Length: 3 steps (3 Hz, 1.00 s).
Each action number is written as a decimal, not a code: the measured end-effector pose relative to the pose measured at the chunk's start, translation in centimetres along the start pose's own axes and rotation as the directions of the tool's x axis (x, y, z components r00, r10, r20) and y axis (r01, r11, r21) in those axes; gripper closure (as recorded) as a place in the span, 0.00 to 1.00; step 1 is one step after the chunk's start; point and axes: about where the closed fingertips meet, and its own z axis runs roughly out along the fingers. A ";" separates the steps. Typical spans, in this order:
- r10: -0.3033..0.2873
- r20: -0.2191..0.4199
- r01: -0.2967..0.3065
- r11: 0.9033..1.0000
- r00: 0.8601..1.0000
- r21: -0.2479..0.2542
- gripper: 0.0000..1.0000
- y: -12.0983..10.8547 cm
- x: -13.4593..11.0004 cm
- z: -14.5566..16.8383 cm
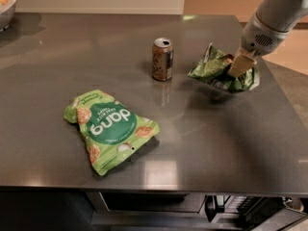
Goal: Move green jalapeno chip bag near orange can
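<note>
Our gripper point(239, 65), right of the can point(162, 59), pinches the jalapeno bag point(214, 71), whose folds hide its fingertips. We lose the arm point(276, 13) past the top-right edge and the bowl point(6, 6) past the left. We cannot read the bag's lettering.
</note>
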 end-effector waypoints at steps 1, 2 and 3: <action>0.002 0.014 -0.002 1.000 1.000 -0.009 1.00 -1.3 -1.1 1.0; -0.006 0.031 0.007 1.000 0.999 -0.027 1.00 -1.6 -2.5 2.0; -0.026 0.045 0.028 0.999 0.999 -0.046 1.00 -1.3 -3.7 2.6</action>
